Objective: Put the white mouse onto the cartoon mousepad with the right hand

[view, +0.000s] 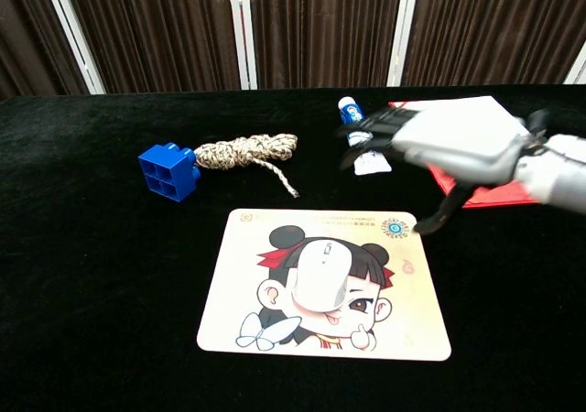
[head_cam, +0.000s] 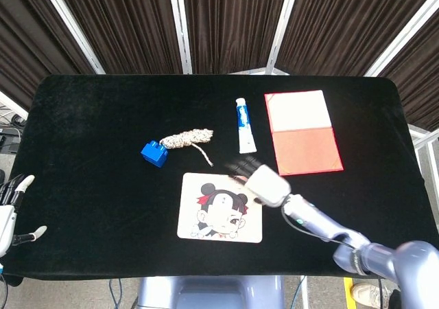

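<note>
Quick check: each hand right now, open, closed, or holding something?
Left hand: open, empty, at the table's left edge.
Right hand: open, fingers spread, holding nothing; white mouse lies on the cartoon mousepad.

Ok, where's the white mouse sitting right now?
The white mouse lies in the middle of the cartoon mousepad, front centre in the chest view; the right hand is clear of it.

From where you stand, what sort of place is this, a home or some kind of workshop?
Most likely a robot test booth, not a home. A table draped in black cloth stands before dark curtains hung on metal frames, and unrelated props lie spread out on it: a blue brick, toothpaste and a cartoon mousepad.
</note>
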Robot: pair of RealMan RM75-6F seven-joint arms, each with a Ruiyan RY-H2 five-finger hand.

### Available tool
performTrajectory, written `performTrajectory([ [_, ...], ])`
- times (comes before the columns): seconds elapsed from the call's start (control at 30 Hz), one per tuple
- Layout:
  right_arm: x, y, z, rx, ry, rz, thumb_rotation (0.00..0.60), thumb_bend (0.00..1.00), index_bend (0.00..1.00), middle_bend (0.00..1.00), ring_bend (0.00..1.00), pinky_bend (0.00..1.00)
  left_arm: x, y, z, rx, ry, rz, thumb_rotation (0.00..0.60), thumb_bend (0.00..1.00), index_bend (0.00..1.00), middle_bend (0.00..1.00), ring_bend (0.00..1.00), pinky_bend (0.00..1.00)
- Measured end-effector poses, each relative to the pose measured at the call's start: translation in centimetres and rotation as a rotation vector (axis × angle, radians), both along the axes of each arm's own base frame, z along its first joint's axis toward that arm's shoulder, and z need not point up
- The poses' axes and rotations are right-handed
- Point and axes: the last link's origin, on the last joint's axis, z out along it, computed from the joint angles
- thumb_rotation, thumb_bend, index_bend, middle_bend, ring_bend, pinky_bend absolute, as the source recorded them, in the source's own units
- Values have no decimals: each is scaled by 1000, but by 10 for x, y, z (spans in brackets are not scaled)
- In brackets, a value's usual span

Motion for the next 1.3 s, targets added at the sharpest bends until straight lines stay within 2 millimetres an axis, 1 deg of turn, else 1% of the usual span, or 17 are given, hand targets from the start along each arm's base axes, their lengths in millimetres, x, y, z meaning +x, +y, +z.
performTrajectory([
  [0.07, -11, 1, 13, -48, -36, -86, 600, 96, 172, 0, 0, 0, 0, 0, 0, 0, 1, 0, 600, 106, 80, 0, 0, 0],
  [0.17, -28, 9, 35, -117, -103, -234, 600, 95, 172, 0, 0, 0, 0, 0, 0, -1, 3, 1, 600, 105, 80, 0, 0, 0],
  [0.3, -54, 27, 65, -209, -176, -419, 600, 96, 173, 0, 0, 0, 1, 0, 0, 1, 4, 1, 600, 106, 81, 0, 0, 0],
  [0.4, -72, 42, 84, -273, -194, -507, 600, 97, 172, 0, 0, 0, 1, -1, 0, 1, 4, 0, 600, 105, 80, 0, 0, 0],
  [0.6, -98, 66, 113, -375, -217, -618, 600, 96, 172, 0, 0, 0, 1, -1, 0, 2, 4, 1, 600, 105, 80, 0, 0, 0],
  [0.7, -107, 77, 122, -406, -238, -660, 600, 97, 172, 0, 0, 0, 1, -1, 0, 3, 4, 0, 600, 105, 81, 0, 0, 0],
  [0.83, -113, 90, 129, -431, -242, -680, 600, 96, 166, 0, 0, 0, 1, -1, 0, 5, 2, 0, 600, 106, 80, 0, 0, 0],
  [0.9, -114, 94, 131, -444, -229, -675, 600, 97, 122, 0, 0, 0, 1, -1, 0, 5, 1, -2, 600, 106, 80, 0, 0, 0],
  [1.0, -113, 96, 131, -453, -233, -682, 600, 96, 24, 0, 0, 0, 1, -1, 0, 5, -2, -2, 600, 107, 81, 0, 0, 0],
  [1.03, -113, 96, 130, -450, -234, -688, 600, 95, 9, 0, 0, 0, 1, -2, 0, 5, -4, -3, 600, 107, 80, 0, 0, 0],
  [1.17, -113, 98, 128, -425, -220, -720, 600, 92, 0, 0, 0, 0, 0, -4, 2, 5, -13, -8, 600, 106, 80, 0, 0, 0],
  [1.3, -113, 101, 132, -420, -216, -736, 600, 91, 0, 0, 0, 0, -1, -6, 3, 5, -16, -11, 600, 106, 80, 0, 0, 0],
])
